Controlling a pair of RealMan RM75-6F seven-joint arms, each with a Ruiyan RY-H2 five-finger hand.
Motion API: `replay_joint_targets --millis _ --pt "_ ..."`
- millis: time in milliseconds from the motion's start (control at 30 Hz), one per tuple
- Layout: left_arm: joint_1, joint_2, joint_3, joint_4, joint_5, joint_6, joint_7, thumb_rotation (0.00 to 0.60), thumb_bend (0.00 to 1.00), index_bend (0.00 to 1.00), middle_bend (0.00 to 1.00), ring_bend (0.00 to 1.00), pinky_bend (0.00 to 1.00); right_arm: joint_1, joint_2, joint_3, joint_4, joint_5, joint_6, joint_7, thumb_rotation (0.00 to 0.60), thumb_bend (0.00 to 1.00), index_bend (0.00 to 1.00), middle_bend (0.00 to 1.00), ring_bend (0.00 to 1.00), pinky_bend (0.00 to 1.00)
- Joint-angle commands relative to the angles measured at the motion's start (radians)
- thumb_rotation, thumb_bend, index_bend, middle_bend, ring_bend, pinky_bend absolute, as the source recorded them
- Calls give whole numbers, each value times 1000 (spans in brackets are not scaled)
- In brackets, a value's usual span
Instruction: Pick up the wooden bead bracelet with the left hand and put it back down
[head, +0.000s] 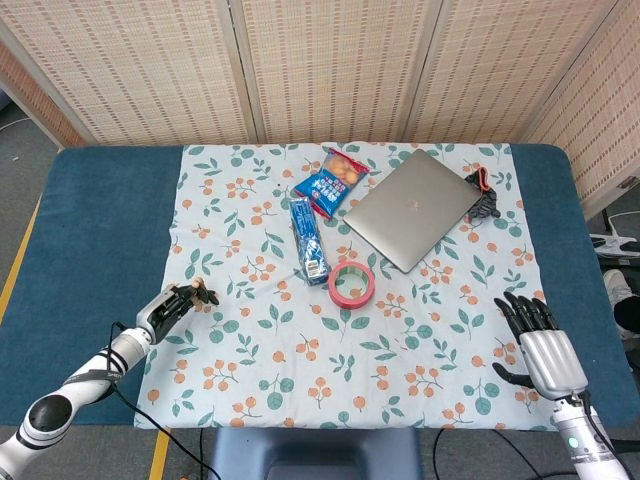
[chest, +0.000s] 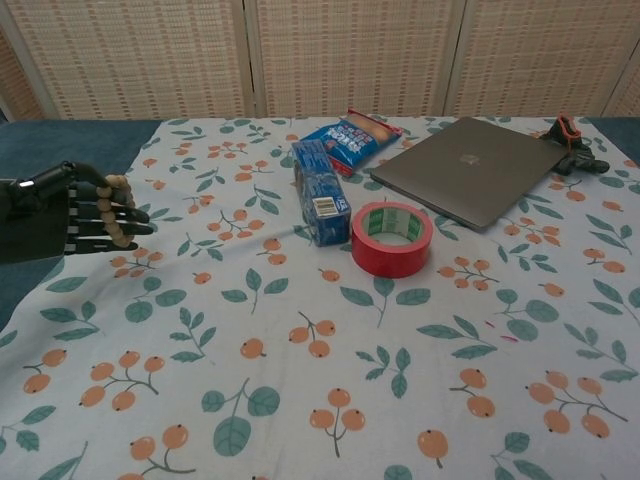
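The wooden bead bracelet is a loop of light tan beads draped over the dark fingers of my left hand at the left edge of the floral cloth. In the head view the same left hand holds the bracelet just above the cloth's left side. My right hand lies at the table's near right corner, fingers spread, holding nothing. The chest view does not show the right hand.
A red tape roll stands mid-cloth beside a blue box. Behind them lie a blue snack bag and a closed laptop. A small dark glove lies at the far right. Blue table borders the cloth.
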Motion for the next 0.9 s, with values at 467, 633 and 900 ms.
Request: replay_joint_targets --millis 467,633,900 --pt "3 9 -11 -10 -13 -62 64 599 1000 600 443 113 7 -3 3 2 -1 -5 10 8 557 125 0 0 0 0" --pt "5 7 -13 -14 -23 -60 70 600 1000 599 442 113 6 -3 4 1 -1 -6 10 10 558 125 0 0 0 0" --pt "47 -45 -11 -51 145 69 271 600 1000 568 428 110 13 -2 3 0 -1 -9 7 9 559 126 0 0 0 0"
